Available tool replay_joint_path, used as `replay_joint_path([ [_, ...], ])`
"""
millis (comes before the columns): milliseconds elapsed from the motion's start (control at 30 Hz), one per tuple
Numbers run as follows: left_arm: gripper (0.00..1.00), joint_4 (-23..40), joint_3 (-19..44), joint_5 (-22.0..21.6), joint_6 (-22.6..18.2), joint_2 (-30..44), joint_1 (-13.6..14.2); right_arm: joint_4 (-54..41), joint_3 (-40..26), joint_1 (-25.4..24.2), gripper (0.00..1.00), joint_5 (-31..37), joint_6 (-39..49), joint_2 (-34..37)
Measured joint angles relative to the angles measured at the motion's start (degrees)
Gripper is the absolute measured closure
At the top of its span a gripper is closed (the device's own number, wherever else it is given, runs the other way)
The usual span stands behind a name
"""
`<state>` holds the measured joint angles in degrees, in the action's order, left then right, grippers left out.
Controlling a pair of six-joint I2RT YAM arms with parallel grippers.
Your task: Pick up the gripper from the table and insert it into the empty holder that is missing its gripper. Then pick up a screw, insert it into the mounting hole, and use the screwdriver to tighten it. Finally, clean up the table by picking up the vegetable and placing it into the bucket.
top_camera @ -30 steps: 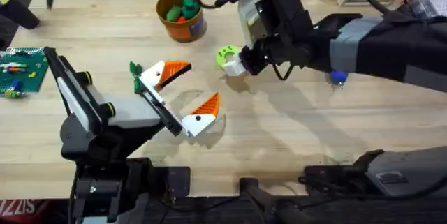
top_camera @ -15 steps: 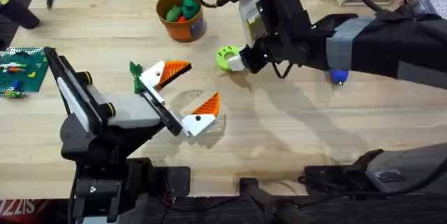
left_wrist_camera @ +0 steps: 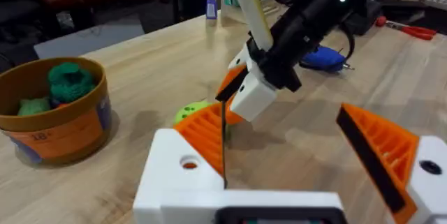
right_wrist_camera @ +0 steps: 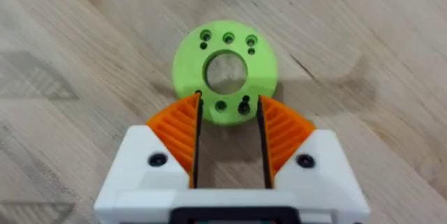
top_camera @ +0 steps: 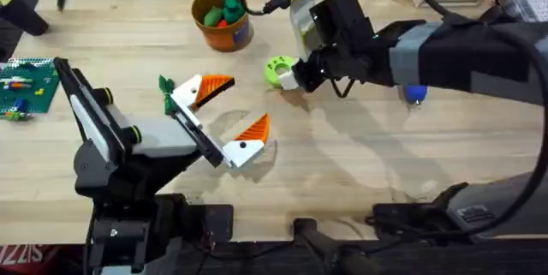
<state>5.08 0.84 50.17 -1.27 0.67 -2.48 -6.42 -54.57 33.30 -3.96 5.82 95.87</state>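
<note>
**Vegetable waits on the worktop, well short of the bucket**

Nearest of all, far on the near side of the bucket, the left hand stands with its two fingers spread wide and nothing between them. Each white holder carries an orange gripper, so the insertion looks done. Whether a screw sits in the round mounting hole I cannot tell.

The vegetable lies on the worktop, nearer than the bucket and to its left, just beside the left hand's farther finger. It is small, slim and dark green with a leafy end. I judge it light and probably smooth enough to roll or slip. The slim body, taken across its width, seems a surer hold than the leaves, which may flex.

To the right of the bucket and a little nearer, the green ring lies flat. The right hand is at its edge, fingers a little apart, with the ring's rim between the orange tips. I cannot say whether they press on it.

The bucket, farthest away, holds green and red toys. Its orange label band bears pale marks, perhaps "18", not surely readable.
</note>
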Motion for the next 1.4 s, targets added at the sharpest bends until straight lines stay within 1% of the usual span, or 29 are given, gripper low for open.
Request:
replay_joint_path([
  [200,0.015,0.0,0.0,0.0,0.01,0.0,0.0,0.12,0.01,0.0,0.562,-0.01,0.01,-0.01],
  [367,0.015,0.02,0.0,0.0,0.01,0.0,0.0,0.13,0.0,0.0,0.587,0.01,0.0,-0.01],
  [500,0.015,0.0,0.0,0.0,-0.01,0.0,0.0,0.13,0.0,0.0,0.587,0.01,0.0,0.01],
  [633,0.016,0.0,0.0,0.0,0.01,0.0,0.0,0.52,0.0,-0.04,0.583,0.05,0.0,1.58],
  [867,0.015,0.0,0.0,0.0,0.01,0.0,0.0,0.74,0.02,-0.07,0.57,0.03,0.0,1.61],
  [1033,0.016,0.0,0.0,0.0,0.01,0.0,0.0,2.62,0.02,-0.07,0.567,0.01,0.0,1.61],
  [1400,0.016,0.0,0.0,0.0,0.01,0.0,0.0,1.68,0.02,-0.07,0.568,0.01,0.0,1.63],
])
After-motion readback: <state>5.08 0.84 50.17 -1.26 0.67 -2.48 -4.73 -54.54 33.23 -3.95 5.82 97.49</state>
